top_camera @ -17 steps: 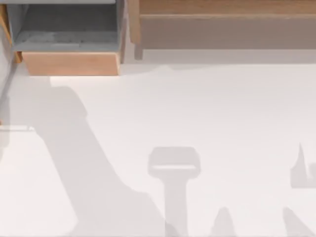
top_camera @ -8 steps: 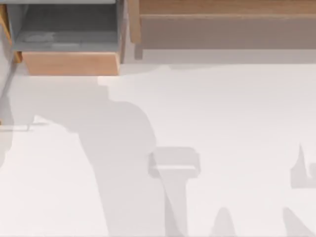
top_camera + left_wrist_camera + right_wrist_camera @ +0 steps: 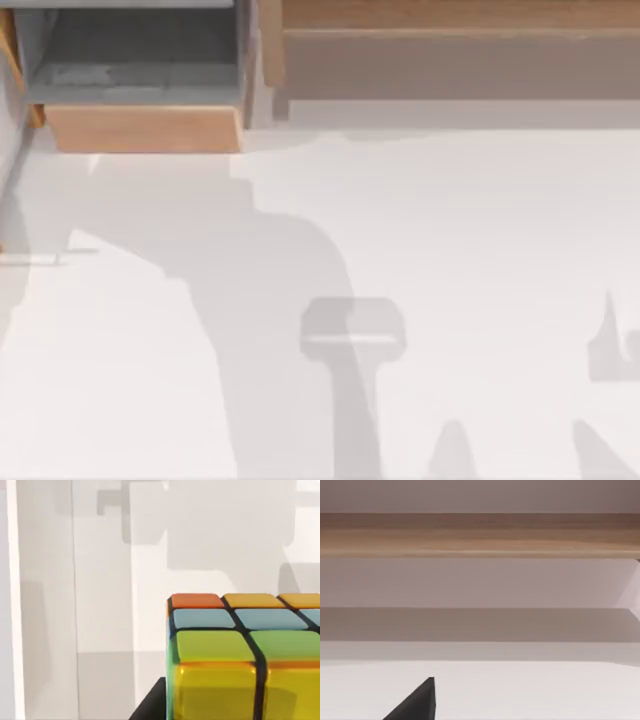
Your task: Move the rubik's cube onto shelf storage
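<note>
The top view looks straight down on the white tabletop [image 3: 450,230], with the shelf storage [image 3: 450,50] at 12 to 1 o'clock. The left wrist view sits very close to the rubik's cube [image 3: 240,660], tabletop behind it. The right wrist view faces the shelf storage [image 3: 480,535] low across the tabletop, sharing both with the top view.

Each wrist view shows a matte black, sharp-edged tool [image 3: 417,702] part.

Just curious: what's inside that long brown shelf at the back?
The shelf storage shows only a bare, shaded recess under its top board. The rubik's cube isn't there. Deeper inside is hidden.
</note>
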Robot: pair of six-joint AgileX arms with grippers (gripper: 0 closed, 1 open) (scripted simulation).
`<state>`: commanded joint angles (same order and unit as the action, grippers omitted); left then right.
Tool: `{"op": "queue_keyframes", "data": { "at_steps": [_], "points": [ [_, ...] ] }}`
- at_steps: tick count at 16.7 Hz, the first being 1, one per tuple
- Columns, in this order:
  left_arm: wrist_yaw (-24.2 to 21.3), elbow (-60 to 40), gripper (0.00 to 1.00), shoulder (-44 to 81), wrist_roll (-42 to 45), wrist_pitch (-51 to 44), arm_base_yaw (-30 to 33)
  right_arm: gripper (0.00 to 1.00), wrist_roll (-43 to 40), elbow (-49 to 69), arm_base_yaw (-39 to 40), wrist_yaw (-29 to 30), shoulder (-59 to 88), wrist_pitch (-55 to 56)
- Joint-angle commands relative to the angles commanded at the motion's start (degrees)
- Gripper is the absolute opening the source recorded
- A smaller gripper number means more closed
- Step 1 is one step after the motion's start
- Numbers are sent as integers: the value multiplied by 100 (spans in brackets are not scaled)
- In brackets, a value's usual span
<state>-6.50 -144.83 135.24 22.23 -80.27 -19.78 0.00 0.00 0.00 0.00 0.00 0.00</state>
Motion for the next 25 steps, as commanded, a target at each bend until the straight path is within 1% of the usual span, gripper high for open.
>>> {"op": "queue_keyframes", "data": {
  "at_steps": [4, 7, 13, 15, 17, 19, 21, 23, 25],
  "points": [
    [95, 316, 0, 749, -146, 399, -50, 100, 0, 0, 0, 0, 0, 0],
    [209, 501, 0, 999, -174, 641, 43, 100, 0, 0, 0, 0, 0, 0],
    [208, 516, 0, 1001, -163, 632, 27, 100, 0, 0, 0, 0, 0, 0],
    [294, 673, 0, 761, -210, 673, 15, 100, 0, 0, 0, 0, 0, 0],
    [452, 1007, 0, 296, -283, 811, 141, 100, 0, 0, 0, 0, 0, 0],
    [658, 1516, 0, -343, -354, 1071, 470, 100, 0, 0, 0, 0, 0, 0],
    [889, 2178, 0, -998, -402, 1460, 1008, 100, 0, 0, 0, 0, 0, 0],
    [1138, 2962, 0, -1513, -418, 1964, 1750, 100, 0, 0, 0, 0, 0, 0],
    [1407, 3811, 0, -1858, -406, 2578, 2655, 100, 0, 0, 0, 0, 0, 0]
  ]
}}
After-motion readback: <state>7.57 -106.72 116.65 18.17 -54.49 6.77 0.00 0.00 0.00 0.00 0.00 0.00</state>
